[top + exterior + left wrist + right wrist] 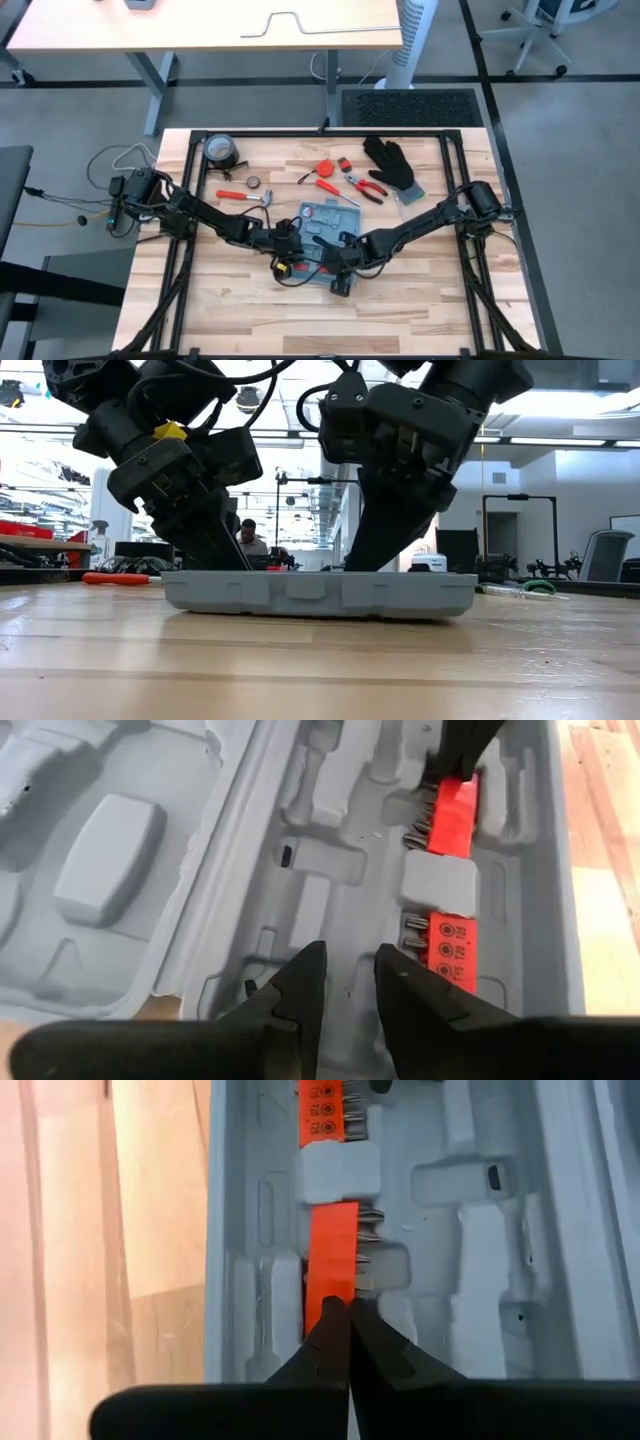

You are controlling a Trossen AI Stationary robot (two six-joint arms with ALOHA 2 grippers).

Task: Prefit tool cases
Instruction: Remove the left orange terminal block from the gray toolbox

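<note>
Tool case (322,222) lies open, flat at desk centre. Thin moulded plastic: light, stiff, probably slippery; grip by rim. Left gripper (348,982) narrowly parted above slots; right gripper (348,1330) closed at orange bit holder (330,1260).

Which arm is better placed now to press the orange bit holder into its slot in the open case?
Probably the right. The right claw is shut with its tips at the end of the orange bit holder in the tool case. The left claw is open over an empty slot beside it.
</note>
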